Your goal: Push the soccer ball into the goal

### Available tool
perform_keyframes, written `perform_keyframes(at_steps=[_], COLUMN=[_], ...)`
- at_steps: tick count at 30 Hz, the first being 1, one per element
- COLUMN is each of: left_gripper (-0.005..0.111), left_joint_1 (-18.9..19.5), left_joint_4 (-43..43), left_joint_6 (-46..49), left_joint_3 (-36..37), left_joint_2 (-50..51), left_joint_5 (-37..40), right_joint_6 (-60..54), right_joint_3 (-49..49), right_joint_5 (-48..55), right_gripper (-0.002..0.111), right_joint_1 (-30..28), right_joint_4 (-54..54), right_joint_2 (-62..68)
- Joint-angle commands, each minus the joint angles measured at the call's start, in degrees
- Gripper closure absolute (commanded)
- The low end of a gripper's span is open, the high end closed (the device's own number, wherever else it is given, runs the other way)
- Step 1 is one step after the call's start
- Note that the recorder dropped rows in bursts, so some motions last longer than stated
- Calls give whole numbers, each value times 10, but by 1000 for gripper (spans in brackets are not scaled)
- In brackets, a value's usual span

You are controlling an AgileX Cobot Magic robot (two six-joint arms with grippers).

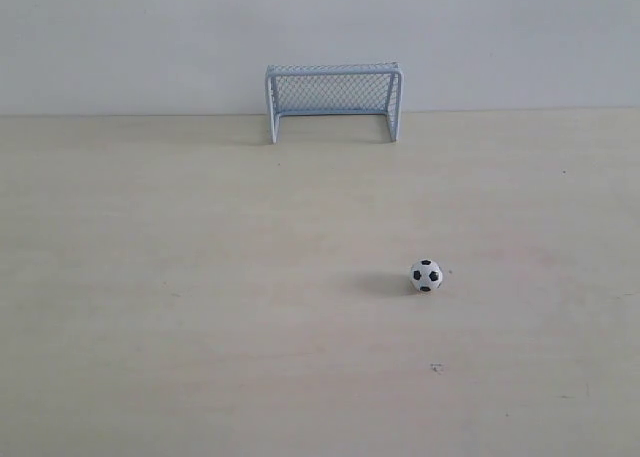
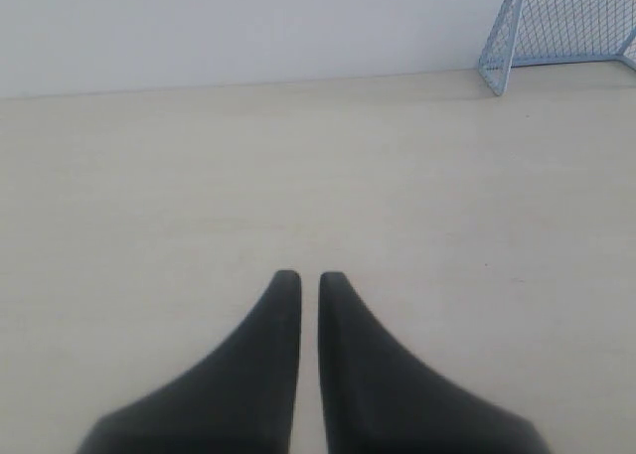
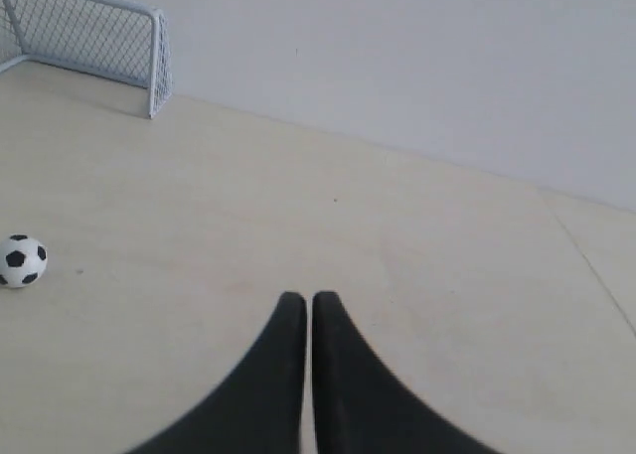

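From my station, the exterior view shows the soccer ball (image 1: 425, 275) sitting on the pale wooden table (image 1: 180, 297), right of centre and out in the open. The goal (image 1: 334, 100) stands upright at the far edge of the table against the white wall (image 1: 130, 37), with its mouth facing the camera. The ball is well apart from the goal, nearer the camera, and slightly to the right of the goal's right post. Neither arm shows in this view.

On my right wrist feed, the right gripper (image 3: 302, 300) has its two black fingers pressed nearly together with only a thin slit between them, and it holds nothing. The ball (image 3: 21, 261) rests on the table well off to one side of those fingertips, not in line with them and not touching them. The goal (image 3: 89, 42) is further out on that same side, with the ball between the gripper and the goal.

On my left wrist feed, the left gripper (image 2: 309, 280) is also clenched, with a narrow gap and nothing between its fingers. Bare table lies ahead of it. The goal (image 2: 561, 27) is far off at the wall, and the ball does not appear in this feed
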Motion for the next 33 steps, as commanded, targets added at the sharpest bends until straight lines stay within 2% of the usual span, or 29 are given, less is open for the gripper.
perform_keyframes(at_steps=[1, 8, 14, 18, 26, 33], left_gripper=[100, 100, 100, 100, 100, 100], left_joint_1=[-5, -5, -5, -5, -5, -5], left_joint_4=[-4, -4, -4, -4, -4, -4], left_joint_6=[-7, -7, -7, -7, -7, -7], left_joint_3=[-2, -2, -2, -2, -2, -2], left_joint_2=[2, 2, 2, 2, 2, 2], left_joint_5=[-7, -7, -7, -7, -7, -7], right_joint_6=[-12, 7, 131, 172, 158, 106], right_joint_3=[0, 0, 0, 0, 0, -9], right_joint_5=[-56, -83, -106, -152, -169, -105], right_gripper=[108, 108, 108, 108, 108, 108], right_joint_1=[-3, -3, -3, -3, -3, -3], right_joint_4=[-5, 6, 107, 124, 106, 98], right_joint_2=[-3, -3, -3, -3, -3, -3])
